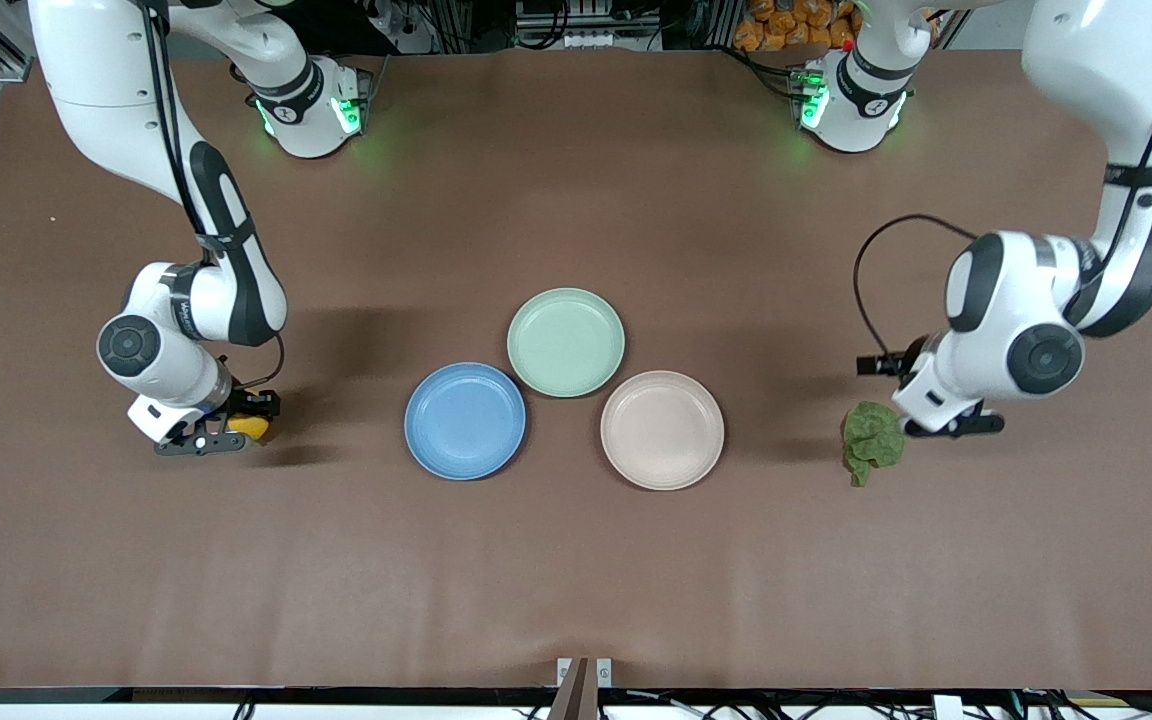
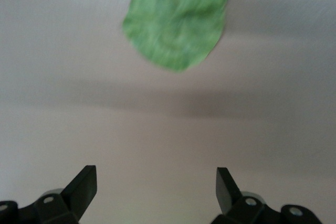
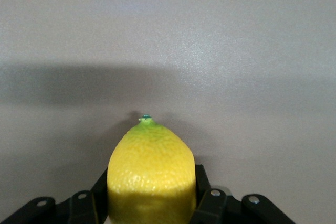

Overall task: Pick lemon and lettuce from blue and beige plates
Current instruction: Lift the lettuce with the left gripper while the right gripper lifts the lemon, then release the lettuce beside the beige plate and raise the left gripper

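Observation:
The lemon (image 1: 254, 428) sits between the fingers of my right gripper (image 1: 226, 436), low over the table toward the right arm's end, well away from the blue plate (image 1: 464, 420). In the right wrist view the lemon (image 3: 151, 166) fills the shut jaws of that gripper (image 3: 151, 198), pointed tip outward. The lettuce (image 1: 872, 440) lies on the table between the beige plate (image 1: 662, 429) and my left gripper (image 1: 941, 426). In the left wrist view my left gripper (image 2: 156, 187) is open and empty, with the lettuce (image 2: 178, 19) ahead of it, apart from the fingertips. Both plates are empty.
An empty mint-green plate (image 1: 566, 341) sits just apart from the blue and beige plates, farther from the front camera than both. The brown table (image 1: 576, 560) carries nothing else. The arms' bases stand along the table's top edge.

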